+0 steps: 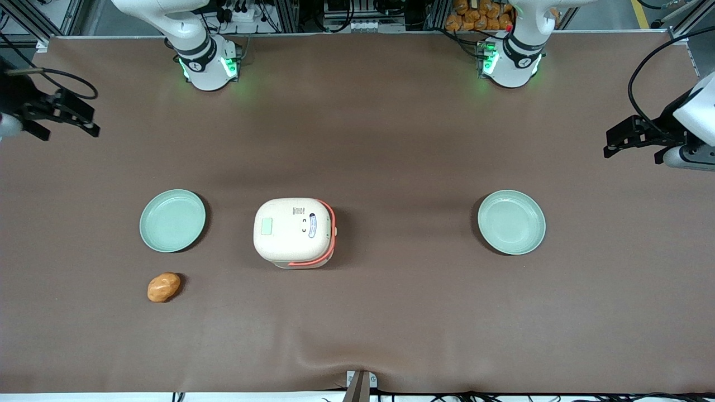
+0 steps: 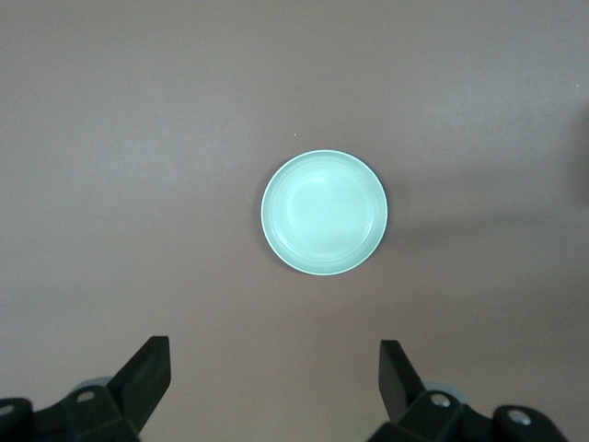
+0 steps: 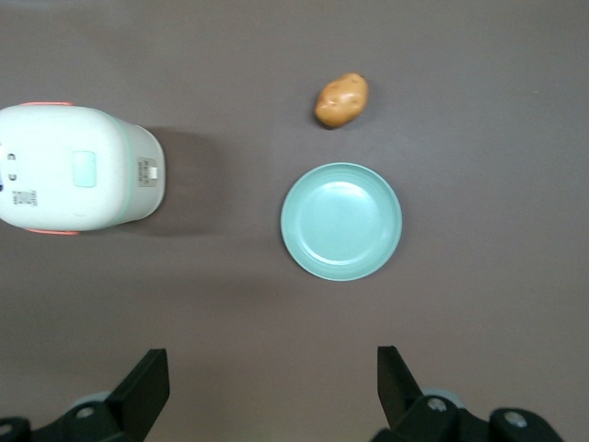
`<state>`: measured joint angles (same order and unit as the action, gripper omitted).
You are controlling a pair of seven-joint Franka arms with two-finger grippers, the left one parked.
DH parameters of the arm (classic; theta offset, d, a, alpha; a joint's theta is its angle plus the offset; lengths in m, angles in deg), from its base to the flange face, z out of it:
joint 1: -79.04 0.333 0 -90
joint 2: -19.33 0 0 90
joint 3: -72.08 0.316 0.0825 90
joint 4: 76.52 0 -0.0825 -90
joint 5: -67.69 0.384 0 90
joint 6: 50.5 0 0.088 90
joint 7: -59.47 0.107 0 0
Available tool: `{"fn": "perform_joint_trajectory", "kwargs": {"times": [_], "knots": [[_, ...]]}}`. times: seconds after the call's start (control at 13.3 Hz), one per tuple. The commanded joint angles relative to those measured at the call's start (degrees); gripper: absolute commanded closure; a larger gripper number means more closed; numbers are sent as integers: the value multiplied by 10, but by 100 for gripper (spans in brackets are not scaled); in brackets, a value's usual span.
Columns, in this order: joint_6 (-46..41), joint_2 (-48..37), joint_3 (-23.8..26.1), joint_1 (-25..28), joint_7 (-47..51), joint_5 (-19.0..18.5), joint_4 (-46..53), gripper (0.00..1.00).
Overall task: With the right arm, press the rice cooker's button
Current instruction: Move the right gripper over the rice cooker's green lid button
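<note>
The rice cooker (image 1: 290, 229) stands mid-table, with a cream lid and an orange-red band on the side toward the parked arm's end. It also shows in the right wrist view (image 3: 64, 166). My right gripper (image 1: 70, 129) hangs high above the table at the working arm's end, far from the cooker and farther from the front camera than it. Its fingers are wide open and empty, as the right wrist view (image 3: 271, 387) shows, with bare brown table between them.
A mint-green plate (image 1: 172, 220) (image 3: 341, 221) lies between the gripper and the cooker. A potato (image 1: 163, 287) (image 3: 341, 99) lies nearer the front camera than that plate. A second green plate (image 1: 511, 221) (image 2: 324, 213) lies toward the parked arm's end.
</note>
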<state>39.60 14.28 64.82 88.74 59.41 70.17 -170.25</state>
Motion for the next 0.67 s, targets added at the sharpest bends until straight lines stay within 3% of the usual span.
{"fn": "perform_joint_trajectory", "kwargs": {"times": [0.0, 0.07, 0.38, 0.53, 0.6], "knots": [[14, 24, 0, 45, 73, 9, 10, 0], [18, 35, 0, 58, 80, 8, 10, 8], [45, 86, -1, 113, 88, 8, 9, 81], [56, 114, -1, 134, 109, 8, 10, 83], [67, 129, -1, 145, 110, 5, 10, 89]]}}
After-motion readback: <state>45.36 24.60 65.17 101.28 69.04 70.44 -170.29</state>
